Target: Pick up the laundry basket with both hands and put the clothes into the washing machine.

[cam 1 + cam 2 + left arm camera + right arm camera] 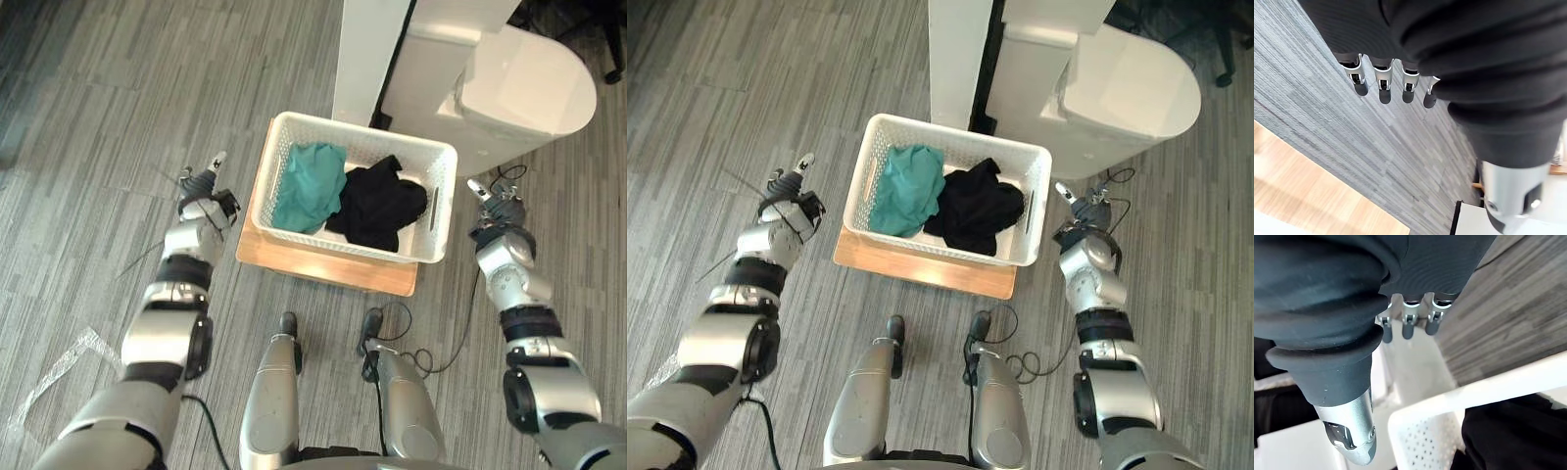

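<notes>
Laundry basket point(368, 131) sits ungripped between my left hand point(201, 191) and right hand point(495, 208), the 2 straight-fingered and empty, so pick-up comes first: I'd bring both inward onto its sides.

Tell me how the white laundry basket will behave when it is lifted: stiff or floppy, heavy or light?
The basket looks like thin perforated plastic, so it probably flexes slightly but keeps its shape. It holds a teal cloth and a black cloth, so it is likely light. The clothes lie loose, so a tilted lift may slide them.
</notes>
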Motion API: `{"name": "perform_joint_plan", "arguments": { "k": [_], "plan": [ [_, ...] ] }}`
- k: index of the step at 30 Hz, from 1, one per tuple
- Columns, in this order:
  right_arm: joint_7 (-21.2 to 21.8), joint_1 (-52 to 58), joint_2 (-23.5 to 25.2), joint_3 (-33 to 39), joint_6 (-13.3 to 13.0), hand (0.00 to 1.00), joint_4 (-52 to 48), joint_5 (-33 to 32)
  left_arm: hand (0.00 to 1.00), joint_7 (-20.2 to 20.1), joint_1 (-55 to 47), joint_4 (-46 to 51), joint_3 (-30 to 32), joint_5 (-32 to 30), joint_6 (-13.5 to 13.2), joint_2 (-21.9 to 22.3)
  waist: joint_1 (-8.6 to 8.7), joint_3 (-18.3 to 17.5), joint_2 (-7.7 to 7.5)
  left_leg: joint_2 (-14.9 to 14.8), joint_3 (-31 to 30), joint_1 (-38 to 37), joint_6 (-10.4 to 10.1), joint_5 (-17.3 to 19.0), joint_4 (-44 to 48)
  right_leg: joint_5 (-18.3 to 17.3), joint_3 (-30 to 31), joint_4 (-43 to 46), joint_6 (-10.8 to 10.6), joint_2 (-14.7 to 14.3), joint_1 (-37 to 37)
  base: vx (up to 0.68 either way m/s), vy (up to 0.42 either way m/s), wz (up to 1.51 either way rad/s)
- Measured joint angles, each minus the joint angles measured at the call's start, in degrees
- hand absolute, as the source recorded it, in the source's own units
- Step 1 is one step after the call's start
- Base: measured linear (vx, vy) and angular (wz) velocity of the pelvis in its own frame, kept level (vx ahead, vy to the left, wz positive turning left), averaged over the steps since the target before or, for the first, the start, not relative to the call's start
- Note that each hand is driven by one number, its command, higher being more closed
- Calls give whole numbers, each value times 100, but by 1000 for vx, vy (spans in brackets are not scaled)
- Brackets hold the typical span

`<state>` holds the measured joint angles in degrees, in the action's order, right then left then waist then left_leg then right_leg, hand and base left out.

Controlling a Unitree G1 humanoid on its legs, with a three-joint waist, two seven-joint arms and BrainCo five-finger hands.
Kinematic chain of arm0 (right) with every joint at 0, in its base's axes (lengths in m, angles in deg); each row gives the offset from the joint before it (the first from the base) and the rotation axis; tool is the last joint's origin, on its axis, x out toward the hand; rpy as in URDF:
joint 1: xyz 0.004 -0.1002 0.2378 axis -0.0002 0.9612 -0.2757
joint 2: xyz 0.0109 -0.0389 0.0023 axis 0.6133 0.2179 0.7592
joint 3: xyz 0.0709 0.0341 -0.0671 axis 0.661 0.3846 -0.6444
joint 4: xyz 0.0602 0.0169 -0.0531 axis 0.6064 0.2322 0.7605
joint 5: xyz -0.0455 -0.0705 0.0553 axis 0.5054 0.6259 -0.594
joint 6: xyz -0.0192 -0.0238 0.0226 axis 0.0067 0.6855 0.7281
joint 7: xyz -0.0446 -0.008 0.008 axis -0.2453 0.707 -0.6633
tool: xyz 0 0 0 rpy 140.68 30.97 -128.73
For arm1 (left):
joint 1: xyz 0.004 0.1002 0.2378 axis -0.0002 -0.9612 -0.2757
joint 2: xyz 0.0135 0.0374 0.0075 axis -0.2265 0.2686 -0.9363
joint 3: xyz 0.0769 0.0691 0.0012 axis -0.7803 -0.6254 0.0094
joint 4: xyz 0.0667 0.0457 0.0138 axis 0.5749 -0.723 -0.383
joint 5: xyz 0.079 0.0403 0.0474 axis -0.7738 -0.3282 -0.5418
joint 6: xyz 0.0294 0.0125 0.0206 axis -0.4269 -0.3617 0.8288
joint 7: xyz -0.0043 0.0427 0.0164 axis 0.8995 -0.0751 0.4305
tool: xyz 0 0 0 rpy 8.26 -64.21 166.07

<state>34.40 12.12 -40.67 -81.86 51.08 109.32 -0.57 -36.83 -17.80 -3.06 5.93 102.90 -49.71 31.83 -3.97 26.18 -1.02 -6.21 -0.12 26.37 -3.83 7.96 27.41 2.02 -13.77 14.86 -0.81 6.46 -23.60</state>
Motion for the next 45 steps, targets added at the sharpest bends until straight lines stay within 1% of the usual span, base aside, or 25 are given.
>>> {"name": "perform_joint_plan", "arguments": {
  "k": [2, 3, 4, 6, 7, 9, 10, 11, 12, 13, 14, 15, 17, 19, 20, 22, 26, 31, 32, 35, 37, 38, 40, 44, 45],
  "plan": [
    [-39, -312, -66, -182, 51, 0, 71, -209, 0, -96, 460, -387, -102, 133, 24, -78, 5, 109, -29, -69, 33, 120, -1, 3, 104, 31, -8, 1, 38, -20, -74, -35, 26, -8],
    [-92, -605, -66, -327, 84, 0, 89, -308, 0, -129, 825, -592, -241, 209, 35, -149, 9, 156, -84, -106, 30, 286, -3, 1, 158, 40, -23, 2, 44, -43, -217, -38, -12, -12],
    [-117, -958, -66, -465, 109, 0, 139, -420, 0, -209, 1145, -659, -388, 330, 55, -201, 9, 278, -112, -142, 37, 396, -19, -9, 195, 57, -34, 5, 36, -66, -319, -36, -32, -13],
    [-113, -1421, -55, -761, 119, 0, 331, -583, 0, -329, 1501, -753, -622, 441, 55, -204, 0, 358, -117, -201, 47, 630, -21, -8, 281, 81, -34, 20, 56, -116, -531, -23, -41, -14],
    [-118, -1627, -53, -906, 89, 0, 498, -830, 0, -408, 1680, -884, -780, 500, 64, -196, -4, 373, -118, -230, 52, 762, -25, -10, 337, 130, -35, 31, 119, -139, -657, 17, -37, -16],
    [-40, -1812, -68, -1027, 90, 0, 731, -1215, 0, -531, 1792, -1037, -1087, 499, 69, -236, -7, 400, -119, -280, 100, 852, -32, -8, 385, 146, -43, 89, 134, -154, -779, 51, -24, -14],
    [66, -1900, -140, -1151, 91, 0, 882, -1413, 0, -600, 1879, -1133, -1330, 493, 77, -326, -14, 402, -115, -302, 139, 903, -38, -4, 394, 146, -69, 119, 134, -150, -855, 57, -32, -16],
    [318, -2007, -222, -1340, 133, 0, 1078, -1660, 0, -760, 1971, -1210, -1499, 484, 90, -449, -10, 402, -115, -344, 176, 952, -41, -2, 408, 146, -117, 121, 134, -155, -910, 56, -38, -15],
    [406, -2045, -265, -1455, 153, 0, 1142, -1748, 0, -829, 2041, -1284, -1575, 483, 93, -473, -11, 403, -115, -366, 185, 989, -45, 0, 436, 146, -156, 130, 134, -157, -939, 47, -45, -12],
    [615, -2183, -351, -1735, 211, 0, 1349, -1873, 0, -942, 2224, -1425, -1792, 321, 111, -518, -13, 404, -112, -410, 176, 1077, -80, 24, 498, 146, -217, 158, 134, -177, -1005, 27, -34, -5],
    [709, -2235, -396, -1850, 237, 0, 1430, -1915, 0, -1013, 2304, -1488, -1892, 222, 129, -539, -15, 404, -112, -434, 178, 1112, -88, 29, 519, 146, -225, 164, 134, -191, -1026, 14, -36, -6],
    [885, -2362, -460, -2029, 316, 0, 1618, -1999, 0, -1160, 2424, -1538, -2073, 17, 201, -569, -14, 405, -111, -482, 176, 1181, -117, 50, 567, 146, -230, 185, 134, -225, -1084, -2, -19, -5],
    [1155, -2608, -547, -2280, 461, 0, 1965, -2054, 0, -1383, 2592, -1592, -2361, -281, 255, -624, -39, 405, -111, -506, 175, 1313, -121, 53, 580, 142, -266, 226, 131, -231, -1225, -28, -26, -6],
    [1374, -2731, -577, -2365, 501, 0, 2071, -2059, 0, -1469, 2660, -1593, -2423, -494, 282, -684, -35, 406, -110, -533, 172, 1425, -122, 53, 639, 140, -314, 225, 131, -236, -1305, -49, -22, -6],
    [1560, -2824, -613, -2417, 548, 0, 2161, -2058, 0, -1474, 2740, -1593, -2421, -728, 331, -691, -36, 406, -110, -548, 167, 1512, -123, 54, 664, 137, -348, 226, 128, -238, -1365, -62, -7, -4],
    [1722, -2929, -611, -2438, 573, 0, 2318, -2056, 0, -1507, 2763, -1593, -2388, -985, 337, -688, -29, 408, -106, -570, 161, 1565, -124, 57, 671, 136, -370, 186, 128, -248, -1382, -59, -3, -2],
    [1909, -3012, -630, -2487, 589, 0, 2549, -2052, 0, -1868, 2806, -1595, -2245, -1359, 454, -691, -33, 408, -106, -593, 148, 1598, -119, 53, 668, 151, -440, 118, 148, -260, -1364, -20, -1, 1],
    [2185, -3003, -625, -2487, 668, 0, 2748, -2032, 0, -2595, 2886, -1599, -2177, -1789, 667, -742, -23, 411, -98, -600, 28, 1582, -124, 48, 642, 191, -592, -4, 208, -289, -1224, 17, 5, 9],
    [2281, -2998, -632, -2488, 727, 0, 2801, -1987, 0, -2850, 2921, -1600, -2181, -1952, 716, -749, -26, 411, -98, -603, -10, 1578, -128, 46, 630, 191, -633, -33, 208, -301, -1190, 19, 1, 11],
    [2395, -2977, -638, -2488, 733, 0, 2868, -1977, 0, -3117, 2921, -1607, -2198, -2120, 725, -758, -35, 411, -98, -603, -36, 1530, -155, 28, 566, 214, -652, -120, 240, -325, -1120, 13, -2, 5],
    [2537, -2990, -636, -2503, 790, 0, 2888, -1784, 0, -3411, 2924, -1611, -2243, -2383, 780, -823, -42, 411, -98, -625, -31, 1497, -175, 16, 522, 214, -655, -151, 240, -345, -1101, 0, 0, 0],
    [2612, -3006, -635, -2504, 837, 0, 2897, -1730, 100, -3491, 2925, -1611, -2242, -2465, 814, -845, -42, 411, -98, -638, -30, 1484, -190, 7, 498, 224, -665, -201, 252, -362, -1076, 12, -20, -3],
    [2703, -3028, -633, -2507, 872, 0, 2901, -1544, 100, -3614, 2929, -1612, -2242, -2645, 831, -872, -59, 410, -97, -669, -33, 1469, -211, -5, 460, 232, -677, -253, 262, -399, -1054, 15, -34, -3],
    [2897, -3067, -633, -2504, 877, 0, 2901, -1221, 100, -3697, 2932, -1609, -2238, -2808, 807, -911, -81, 409, -96, -702, -43, 1457, -266, -41, 391, 242, -693, -328, 274, -447, -1042, 6, -18, -1],
    [2907, -3084, -633, -2499, 877, 100, 2900, -1100, 100, -3677, 2930, -1609, -2233, -2901, 803, -915, -83, 409, -96, -704, -40, 1452, -275, -48, 370, 243, -697, -342, 276, -450, -1042, 0, 0, 0]
  ]
}}
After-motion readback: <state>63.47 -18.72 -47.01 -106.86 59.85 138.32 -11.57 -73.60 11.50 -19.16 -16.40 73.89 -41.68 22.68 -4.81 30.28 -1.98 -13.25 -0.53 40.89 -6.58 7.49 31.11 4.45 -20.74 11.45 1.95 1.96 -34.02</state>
